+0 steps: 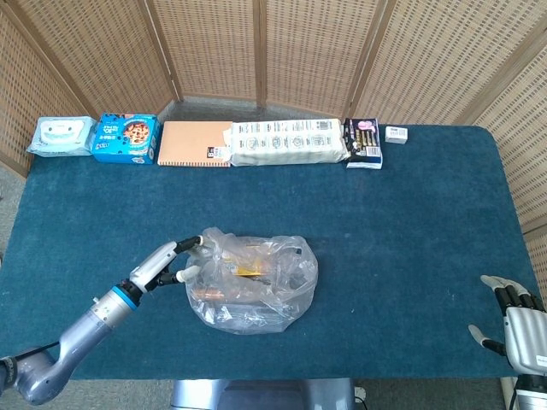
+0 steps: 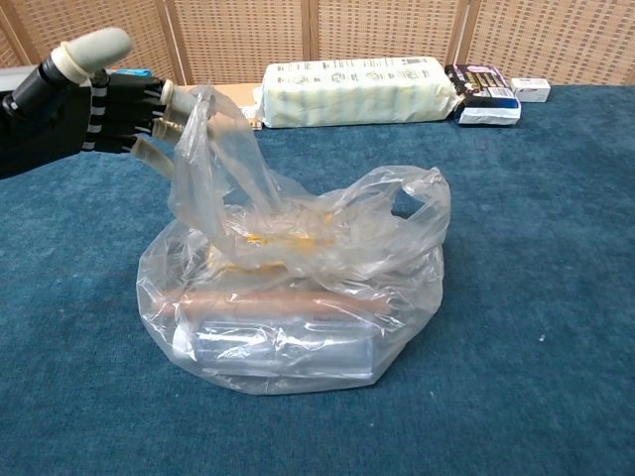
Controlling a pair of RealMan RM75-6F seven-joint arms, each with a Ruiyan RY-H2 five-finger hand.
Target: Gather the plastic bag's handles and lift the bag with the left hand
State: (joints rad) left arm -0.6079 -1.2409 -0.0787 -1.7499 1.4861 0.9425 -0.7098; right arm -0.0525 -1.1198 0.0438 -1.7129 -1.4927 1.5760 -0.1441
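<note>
A clear plastic bag [image 1: 253, 284] with a long tube and small packets inside lies on the blue table, near the front left of centre. Its left handle [image 2: 212, 149] stands up, hooked over the fingers of my left hand [image 2: 87, 99], which reaches in from the left with the thumb raised. In the head view the left hand [image 1: 167, 260] touches the bag's left edge. The bag's right handle [image 2: 409, 202] sags loose on top of the bag. My right hand [image 1: 518, 323] hovers open above the table's front right corner, far from the bag.
Along the table's back edge stand a wipes pack [image 1: 60, 136], a blue cookie box [image 1: 126, 138], an orange notebook [image 1: 196, 143], a long white package [image 1: 289, 142], a dark box [image 1: 363, 142] and a small white box [image 1: 396, 133].
</note>
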